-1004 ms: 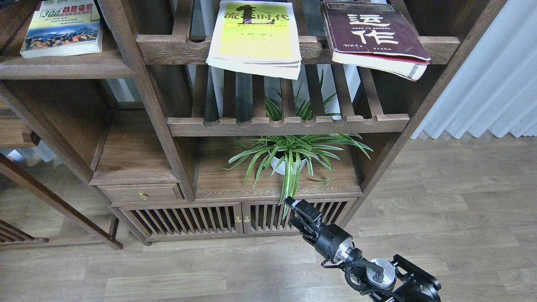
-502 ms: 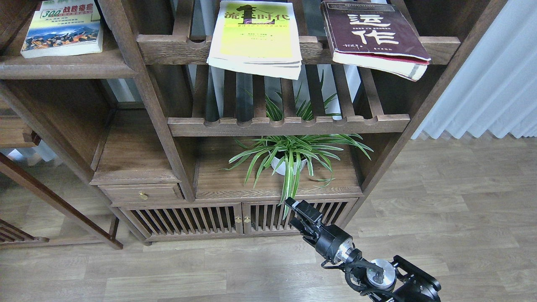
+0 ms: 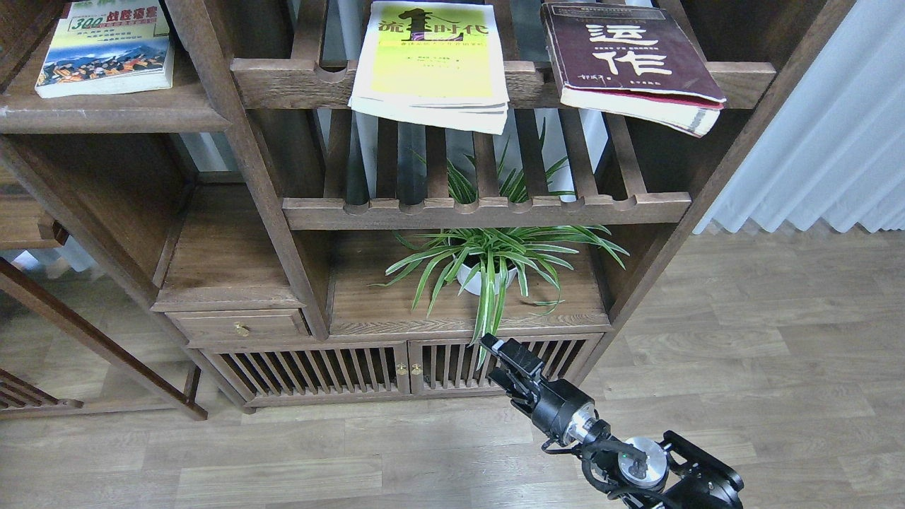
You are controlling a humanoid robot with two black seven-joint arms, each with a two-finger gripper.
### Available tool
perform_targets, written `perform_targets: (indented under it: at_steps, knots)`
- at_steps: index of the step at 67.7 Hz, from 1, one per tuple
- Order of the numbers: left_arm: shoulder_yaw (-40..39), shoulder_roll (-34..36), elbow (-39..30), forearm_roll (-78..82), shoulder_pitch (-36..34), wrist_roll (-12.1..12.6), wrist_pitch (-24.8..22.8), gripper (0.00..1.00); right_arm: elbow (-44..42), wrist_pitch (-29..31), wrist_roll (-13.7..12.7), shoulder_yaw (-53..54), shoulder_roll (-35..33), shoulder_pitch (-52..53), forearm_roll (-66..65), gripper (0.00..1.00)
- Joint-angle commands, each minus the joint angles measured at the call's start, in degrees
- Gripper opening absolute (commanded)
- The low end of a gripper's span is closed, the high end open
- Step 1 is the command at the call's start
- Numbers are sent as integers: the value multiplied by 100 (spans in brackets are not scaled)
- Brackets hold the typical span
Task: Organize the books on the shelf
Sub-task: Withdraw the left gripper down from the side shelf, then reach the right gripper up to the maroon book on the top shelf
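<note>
Books lie flat in the upper row: the "300" paperback on the solid plank shelf at upper left, the yellow-green book and the maroon book side by side on the slatted rack, both overhanging its front rail. The right pincer hangs low before the cabinet doors, beneath the spider plant; whether its jaws are wide or narrow I cannot tell.
</note>
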Motion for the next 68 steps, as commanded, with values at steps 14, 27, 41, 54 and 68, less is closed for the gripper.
perform_targets:
  at_steps: [14,27,41,54,68]
  knots:
    - [-13,-706,70,-490,1474,-156,0,98,53,0,0,19,0,17,22,99]
    - [-49,-1287,105,-754,1984,-147,0,98,536,0,-18,353,0,61,13,99]
    - [-49,-1718,176,-772,2318,-120,0,98,1872,0,-27,432,-202,26,13,99]
    - [-66,-2078,387,-772,2529,-120,0,98,2444,0,-26,854,-536,-18,31,99]
    - [-198,-2245,413,-763,2731,-120,0,98,2576,0,-18,1293,-659,-80,48,98]
